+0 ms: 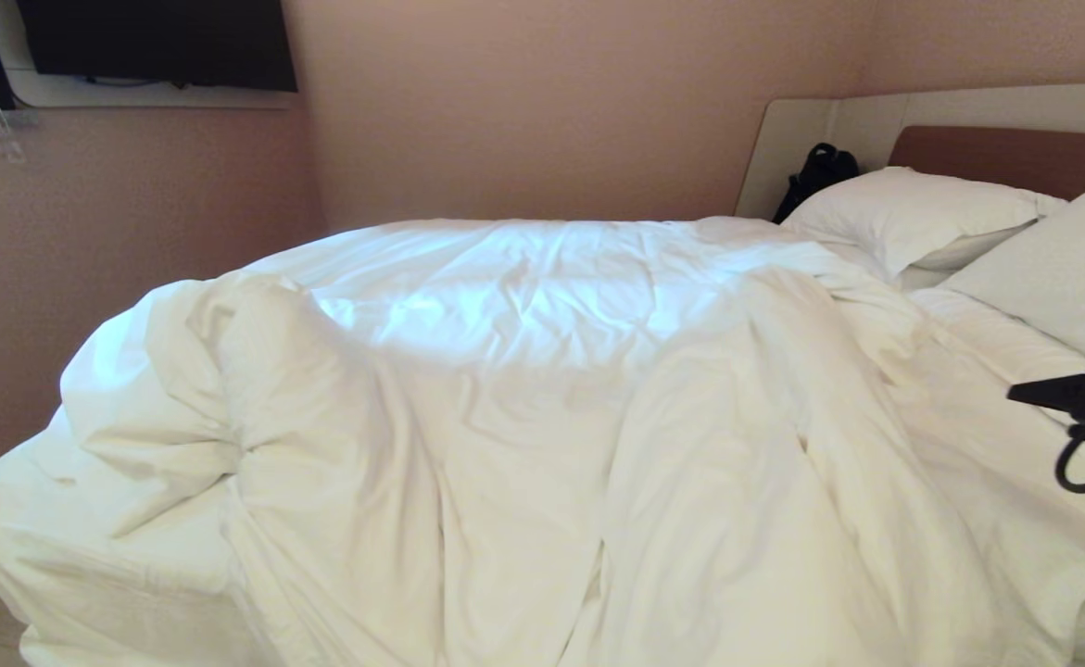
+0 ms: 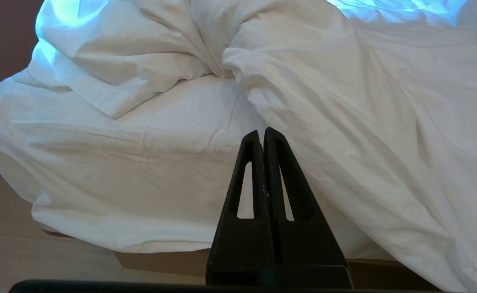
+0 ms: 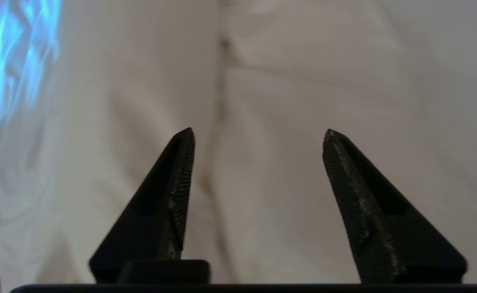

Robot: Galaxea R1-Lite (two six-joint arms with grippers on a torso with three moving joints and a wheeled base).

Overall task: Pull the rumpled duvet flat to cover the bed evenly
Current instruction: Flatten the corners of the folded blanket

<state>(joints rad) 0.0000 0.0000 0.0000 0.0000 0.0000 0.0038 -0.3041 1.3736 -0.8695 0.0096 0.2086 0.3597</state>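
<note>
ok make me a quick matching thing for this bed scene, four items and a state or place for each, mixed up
Items:
1. duvet
2. left gripper
3. right gripper
4. pillows

States or places:
A. jaws apart, over white cloth
B. rumpled, bunched in folds on the bed
C. at the headboard end
D. jaws together, low by the bed's near edge

Pairs: 1-B, 2-D, 3-A, 4-C

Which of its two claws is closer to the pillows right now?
The right. The right end effector hangs open over the duvet just below the pillows; the left end effector sits shut, low beside the bed's near edge.
</note>
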